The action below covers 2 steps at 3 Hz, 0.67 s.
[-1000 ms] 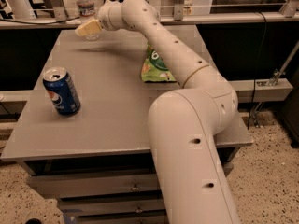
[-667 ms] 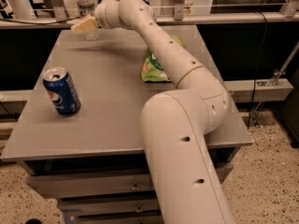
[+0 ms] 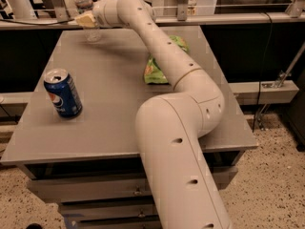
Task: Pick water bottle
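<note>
The robot's thick cream arm [image 3: 177, 161] fills the foreground. It rises past the front edge of the grey table [image 3: 109, 128] and bends back across the top. Below the table front are drawers [image 3: 95, 191], and the floor [image 3: 271, 175] is speckled.

A blue soda can [image 3: 63, 93] stands upright on the near-left part of the table, well apart from the arm. It bears the red, white and blue Pepsi mark, and its top faces up. Further back, right of centre, lies a green snack bag [image 3: 156, 70]. The arm crosses over it and hides part of it, and its print cannot be read.

The water bottle [image 3: 84, 2] stands upright at the far-left corner of the table, clear and with a pale band. The gripper [image 3: 86, 19] is right at the bottle's middle, its tan tip lying across the front of the bottle. Whether it has hold of the bottle cannot be told. Nothing stands between the can and the bottle. Behind the table runs a metal rail [image 3: 228, 19].
</note>
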{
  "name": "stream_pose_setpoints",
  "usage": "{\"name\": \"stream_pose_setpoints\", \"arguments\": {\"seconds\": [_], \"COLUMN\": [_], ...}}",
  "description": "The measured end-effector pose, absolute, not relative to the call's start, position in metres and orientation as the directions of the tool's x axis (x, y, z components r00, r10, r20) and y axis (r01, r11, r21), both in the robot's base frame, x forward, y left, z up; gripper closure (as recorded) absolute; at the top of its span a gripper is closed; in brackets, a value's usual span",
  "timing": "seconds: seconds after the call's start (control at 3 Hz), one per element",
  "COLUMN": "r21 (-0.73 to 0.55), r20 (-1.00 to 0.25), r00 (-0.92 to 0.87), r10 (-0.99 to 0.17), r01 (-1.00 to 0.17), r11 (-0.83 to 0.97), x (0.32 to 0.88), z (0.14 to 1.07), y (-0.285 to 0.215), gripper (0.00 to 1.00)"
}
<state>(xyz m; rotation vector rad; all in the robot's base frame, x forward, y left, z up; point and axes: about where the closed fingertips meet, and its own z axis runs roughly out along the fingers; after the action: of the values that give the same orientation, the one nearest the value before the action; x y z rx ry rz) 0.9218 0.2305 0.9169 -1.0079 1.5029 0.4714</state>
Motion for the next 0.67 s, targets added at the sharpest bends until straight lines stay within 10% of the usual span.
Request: {"name": "stream_pose_setpoints", "arguments": {"seconds": [0.67], "r21": [-0.217], "r20": [-0.958], "r00": [0.064], "r10": [-0.279], "r01": [-0.798], "r11": [0.562], "x": [0.907], "z": [0.933], "y": [0.209], "gripper": [0.88]}}
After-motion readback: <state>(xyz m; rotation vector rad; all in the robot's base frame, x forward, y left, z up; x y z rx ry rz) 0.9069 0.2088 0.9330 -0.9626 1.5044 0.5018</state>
